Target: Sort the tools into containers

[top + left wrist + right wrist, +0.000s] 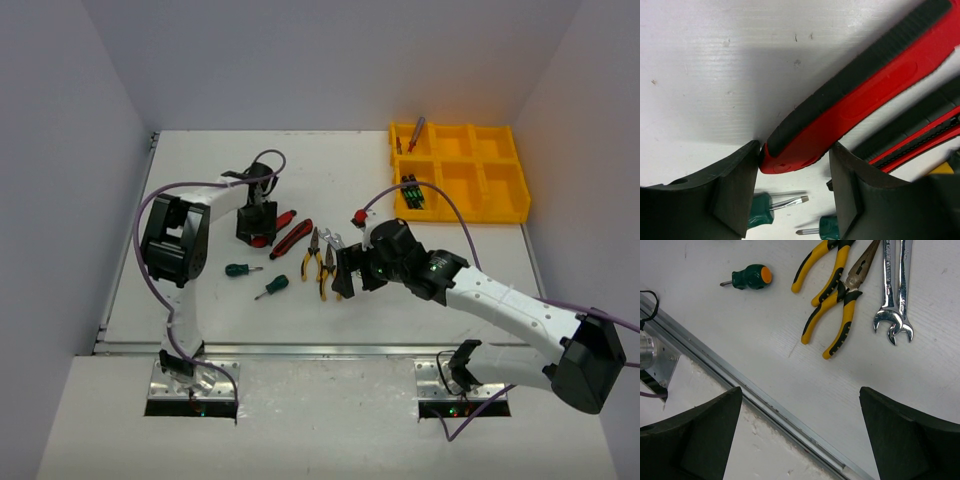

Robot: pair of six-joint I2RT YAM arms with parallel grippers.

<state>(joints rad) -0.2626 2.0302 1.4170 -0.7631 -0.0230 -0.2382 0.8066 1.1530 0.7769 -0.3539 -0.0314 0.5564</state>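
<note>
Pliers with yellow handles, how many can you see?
2. One pliers lies on the table, nearer the screwdriver. The other pliers lies beside it, next to the wrenches. More could be hidden under the right arm.

Top external: fixed high behind the arm bases, looking down on the whole table (330, 170). Left wrist: pressed close above the red-handled cutters (850, 105), facing down. Right wrist: higher, facing the near table edge, sharing yellow-black pliers (846, 315) with overhead view.
</note>
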